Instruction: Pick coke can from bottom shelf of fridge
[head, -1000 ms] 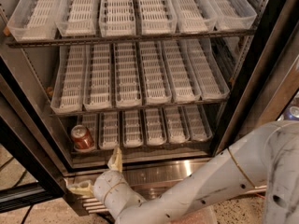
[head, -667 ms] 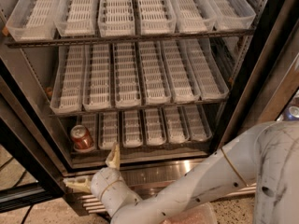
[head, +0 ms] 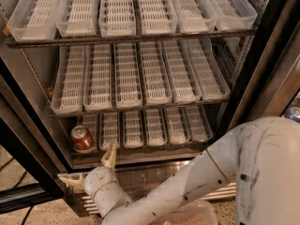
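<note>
The coke can is a red can with a silver top. It stands upright in the leftmost lane tray of the bottom shelf of the fridge. My gripper is below and in front of the can, just outside the shelf's front edge. Its two cream fingers are spread wide, one pointing up near the can, one pointing left. It holds nothing. My white arm reaches in from the lower right.
Two upper racks hold white slotted trays with nothing in them. The ribbed steel base lies under the bottom shelf. The dark door frame runs down the left. A blue and silver can shows at the right edge.
My gripper has shifted slightly left and up toward the shelf's front edge. The can has not moved.
</note>
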You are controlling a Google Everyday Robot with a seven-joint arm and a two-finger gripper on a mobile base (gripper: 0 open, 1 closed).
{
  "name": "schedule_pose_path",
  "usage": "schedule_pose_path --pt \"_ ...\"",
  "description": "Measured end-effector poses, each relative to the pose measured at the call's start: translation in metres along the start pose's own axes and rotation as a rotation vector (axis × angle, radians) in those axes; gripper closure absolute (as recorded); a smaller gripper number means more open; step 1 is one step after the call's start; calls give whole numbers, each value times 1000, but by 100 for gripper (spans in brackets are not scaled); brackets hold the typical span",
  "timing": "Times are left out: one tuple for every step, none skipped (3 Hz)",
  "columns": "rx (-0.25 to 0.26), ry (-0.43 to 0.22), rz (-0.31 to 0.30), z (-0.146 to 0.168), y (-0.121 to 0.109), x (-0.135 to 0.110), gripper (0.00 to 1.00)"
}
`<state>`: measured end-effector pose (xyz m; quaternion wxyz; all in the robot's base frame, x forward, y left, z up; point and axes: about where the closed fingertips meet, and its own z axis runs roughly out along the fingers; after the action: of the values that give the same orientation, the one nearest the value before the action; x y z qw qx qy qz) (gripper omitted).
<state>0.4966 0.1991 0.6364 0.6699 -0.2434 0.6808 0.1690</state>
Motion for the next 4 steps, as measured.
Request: schedule_pose_path --pt "0 0 0 0 0 0 5" --pt "0 0 0 0 0 0 0" --pt "0 0 0 0 0 0 0" --pt "24 -13 17 6 0 5 0"
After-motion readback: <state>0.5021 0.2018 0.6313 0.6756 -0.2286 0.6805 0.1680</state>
